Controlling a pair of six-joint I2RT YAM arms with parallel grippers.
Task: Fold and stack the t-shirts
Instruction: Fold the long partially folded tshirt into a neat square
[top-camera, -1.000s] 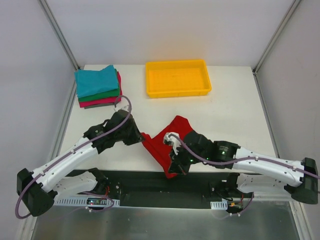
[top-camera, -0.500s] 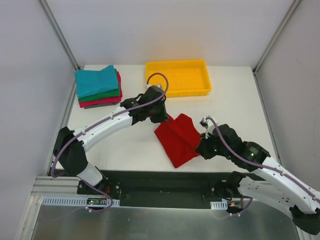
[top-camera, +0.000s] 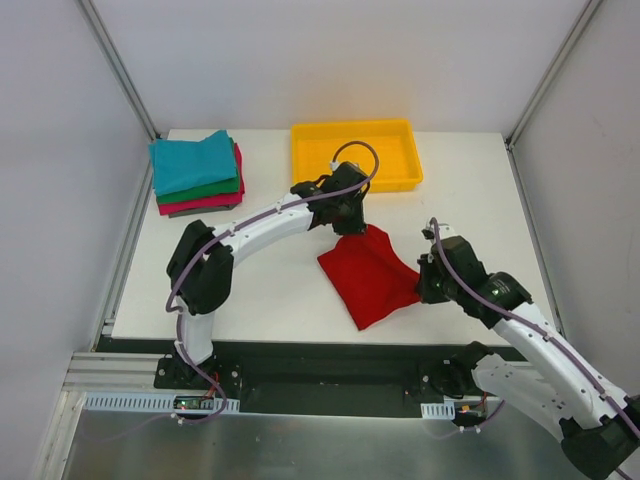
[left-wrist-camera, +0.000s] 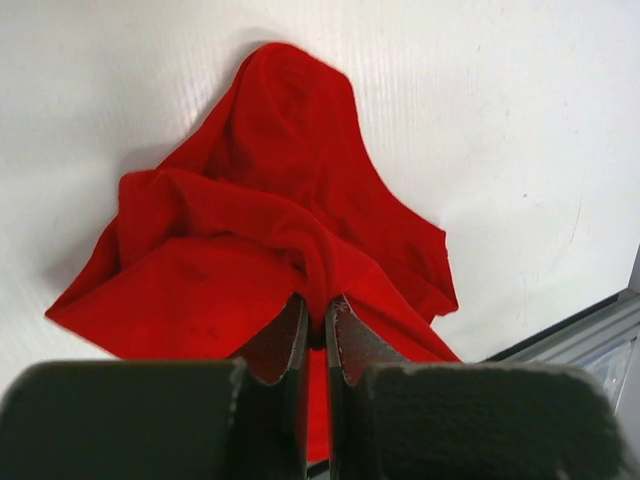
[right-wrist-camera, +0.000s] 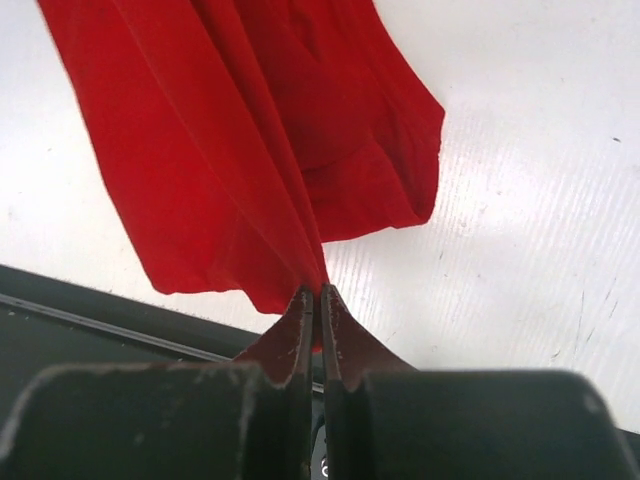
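**Task status: partly complete.**

A stack of folded t-shirts (top-camera: 197, 178) is located at the upper left of the table (top-camera: 260, 290) in the top view. A teal t-shirt (top-camera: 192, 160) is placed uppermost, a green t-shirt (top-camera: 205, 190) is seen below it, a pink-red t-shirt (top-camera: 200, 205) is seen below that, and a grey t-shirt is seen at the bottom. These four are judged to be finished.

The red t-shirt (top-camera: 368, 275) is located right of centre in the top view, below the yellow tray (top-camera: 400, 182) and well apart from the stack. It is not yet folded flat. A rumpled, roughly diamond-shaped outline is shown from above, and loose folds with a raised hump are shown in the left wrist view.

**State of the fingers**

- The left fingers (left-wrist-camera: 298, 338) are pressed together and clamped on a fold of the red t-shirt, at its upper edge in the top view.
- The right fingers (right-wrist-camera: 304, 325) are pressed together and clamped on a pinch of the same cloth, at its right-hand edge in the top view. In the right wrist view the cloth is drawn into taut pleats from the pinch point.

How much of the garment rests on the table cannot be determined.

**Work left, as judged**

1. The red t-shirt is to be spread and folded to a compact rectangle.
2. The folded garment is to be carried to the upper left and set on the teal t-shirt.
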